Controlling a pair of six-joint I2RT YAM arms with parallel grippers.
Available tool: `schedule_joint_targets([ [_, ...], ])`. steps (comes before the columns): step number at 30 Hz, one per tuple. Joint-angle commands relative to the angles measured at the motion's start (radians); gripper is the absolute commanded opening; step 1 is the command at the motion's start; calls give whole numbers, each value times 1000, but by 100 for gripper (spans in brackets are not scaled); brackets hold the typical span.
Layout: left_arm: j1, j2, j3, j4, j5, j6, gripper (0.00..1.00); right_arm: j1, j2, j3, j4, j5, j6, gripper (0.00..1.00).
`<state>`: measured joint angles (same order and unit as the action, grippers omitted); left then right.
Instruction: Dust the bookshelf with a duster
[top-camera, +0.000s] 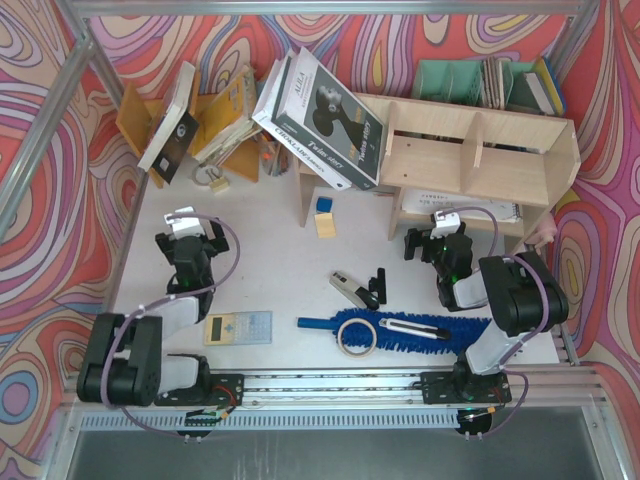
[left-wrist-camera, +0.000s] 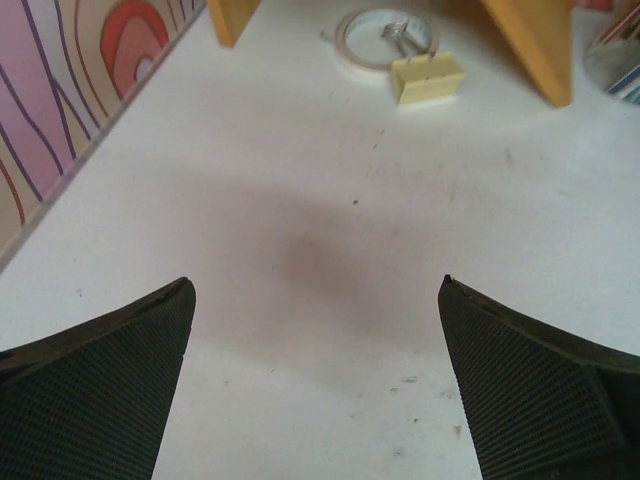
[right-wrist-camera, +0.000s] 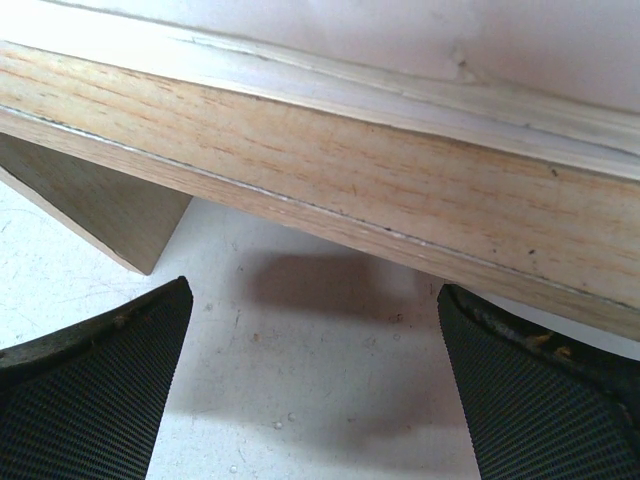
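The pale plywood bookshelf (top-camera: 470, 160) stands at the back right, with large books (top-camera: 325, 115) leaning on its left end. Its lower board edge (right-wrist-camera: 330, 175) crosses the upper part of the right wrist view. The blue fluffy duster (top-camera: 405, 331) lies flat on the table near the front, handle pointing left, with a tape ring (top-camera: 356, 338) and a utility knife (top-camera: 415, 325) on it. My right gripper (top-camera: 432, 240) is open and empty just in front of the shelf's lower tier, behind the duster. My left gripper (top-camera: 190, 238) is open and empty over bare table at the left.
An orange-brown book rack (top-camera: 190, 125) with leaning books stands back left. A tape ring (left-wrist-camera: 385, 38) and a yellow block (left-wrist-camera: 428, 77) lie before it. A green file holder (top-camera: 485, 85) stands behind the shelf. A calculator (top-camera: 238, 327), a black-and-silver tool (top-camera: 357, 289), a blue cube (top-camera: 322, 204) and a yellow pad (top-camera: 326, 224) lie on the table.
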<state>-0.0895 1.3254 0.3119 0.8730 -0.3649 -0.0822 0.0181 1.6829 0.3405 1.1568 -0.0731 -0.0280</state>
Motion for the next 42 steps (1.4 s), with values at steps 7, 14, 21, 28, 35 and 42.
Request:
schedule_joint_targets([
  [7, -63, -193, -25, -125, -92, 30, 98, 29, -110, -73, 109, 26, -54, 99],
  [14, -67, -218, -21, -163, -110, 16, 99, 73, -215, -55, -64, 85, -28, 99],
  [21, -68, -239, -19, -200, -142, -1, 98, 87, -311, -92, -134, 73, 4, 99],
  [28, -80, -310, -22, -261, -154, -43, 99, 143, -447, -147, -207, 108, 7, 99],
  [35, -104, -445, -17, -431, -215, -131, 98, 185, -659, -180, -356, 93, 28, 99],
  [42, -107, -617, -11, -600, -216, -238, 98, 189, -854, -133, -620, 41, 40, 99],
])
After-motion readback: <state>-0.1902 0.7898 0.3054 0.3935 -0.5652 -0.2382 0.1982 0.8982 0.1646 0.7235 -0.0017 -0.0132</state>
